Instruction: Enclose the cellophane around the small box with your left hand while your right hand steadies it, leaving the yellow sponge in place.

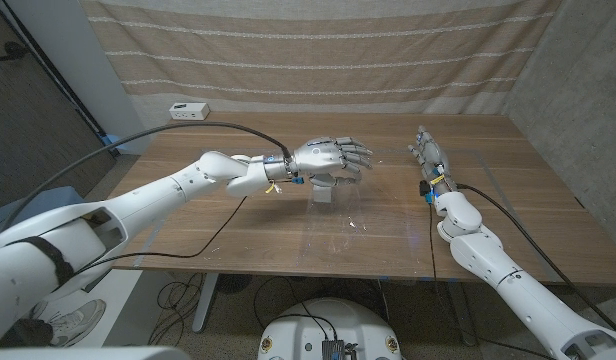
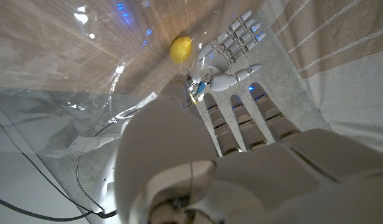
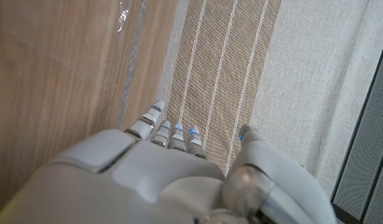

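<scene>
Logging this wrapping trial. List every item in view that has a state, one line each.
left hand: fingers partly closed, above the small box, holding the cellophane.
right hand: on edge, apart from the box, holding nothing.
small box: on the cellophane, unwrapped.
cellophane: partly lifted off the table.
yellow sponge: beside the right hand.

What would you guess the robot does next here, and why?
Probably the left robot hand lowers the cellophane over the small box: it is above the box with fingers partly closed, holding the cellophane. The right robot hand waits off to the side.
</scene>
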Controlling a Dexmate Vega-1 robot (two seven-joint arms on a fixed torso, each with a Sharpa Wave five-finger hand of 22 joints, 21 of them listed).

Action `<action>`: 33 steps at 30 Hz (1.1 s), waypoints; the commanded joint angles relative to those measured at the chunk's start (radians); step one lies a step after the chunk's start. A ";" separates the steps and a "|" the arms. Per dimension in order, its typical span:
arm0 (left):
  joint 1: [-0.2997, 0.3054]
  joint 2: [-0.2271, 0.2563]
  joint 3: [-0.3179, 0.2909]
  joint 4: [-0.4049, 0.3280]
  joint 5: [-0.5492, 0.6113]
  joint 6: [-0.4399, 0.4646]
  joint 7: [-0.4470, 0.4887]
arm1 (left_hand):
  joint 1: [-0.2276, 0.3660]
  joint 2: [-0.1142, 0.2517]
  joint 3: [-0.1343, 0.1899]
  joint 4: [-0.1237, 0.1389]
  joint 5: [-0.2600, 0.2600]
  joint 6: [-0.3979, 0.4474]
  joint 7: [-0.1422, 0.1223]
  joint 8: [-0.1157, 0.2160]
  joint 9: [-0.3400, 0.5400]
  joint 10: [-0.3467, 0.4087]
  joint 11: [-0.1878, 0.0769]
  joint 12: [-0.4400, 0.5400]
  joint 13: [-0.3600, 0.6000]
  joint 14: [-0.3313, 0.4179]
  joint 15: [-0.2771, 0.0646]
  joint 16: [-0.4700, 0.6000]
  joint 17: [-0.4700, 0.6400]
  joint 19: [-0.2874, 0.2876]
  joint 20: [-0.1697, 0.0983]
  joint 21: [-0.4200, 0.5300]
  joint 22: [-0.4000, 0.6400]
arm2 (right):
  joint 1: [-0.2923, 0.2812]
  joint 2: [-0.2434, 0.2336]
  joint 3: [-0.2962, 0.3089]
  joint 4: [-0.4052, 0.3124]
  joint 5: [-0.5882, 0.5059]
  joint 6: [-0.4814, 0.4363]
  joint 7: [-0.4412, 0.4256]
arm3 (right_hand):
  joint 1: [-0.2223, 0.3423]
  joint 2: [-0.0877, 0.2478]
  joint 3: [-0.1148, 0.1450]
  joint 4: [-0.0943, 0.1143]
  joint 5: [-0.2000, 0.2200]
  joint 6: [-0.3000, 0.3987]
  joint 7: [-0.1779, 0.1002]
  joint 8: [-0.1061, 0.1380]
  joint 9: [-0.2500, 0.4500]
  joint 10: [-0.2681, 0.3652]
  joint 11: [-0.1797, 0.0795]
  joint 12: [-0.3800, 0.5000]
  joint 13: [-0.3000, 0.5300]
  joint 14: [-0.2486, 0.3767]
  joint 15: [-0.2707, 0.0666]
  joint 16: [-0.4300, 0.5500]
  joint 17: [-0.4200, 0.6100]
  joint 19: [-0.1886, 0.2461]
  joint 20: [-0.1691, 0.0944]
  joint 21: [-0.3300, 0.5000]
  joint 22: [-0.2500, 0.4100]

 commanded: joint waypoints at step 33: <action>-0.035 -0.066 0.106 0.070 -0.092 0.090 -0.033 | -0.285 -0.064 -0.127 0.096 -0.080 -0.555 -0.008 -0.424 -0.236 -0.189 0.070 -0.106 -0.054 -0.056 -0.075 -0.035 -0.006 -0.085 0.027 -0.071 0.002 | 0.025 0.001 0.012 0.051 0.026 0.013 0.031 | -0.010 -0.009 0.007 0.000 -0.004 0.010 0.000 0.001 0.005 0.005 0.002 -0.001 0.005 0.008 0.007 -0.003 0.003 0.005 0.011 0.004 0.006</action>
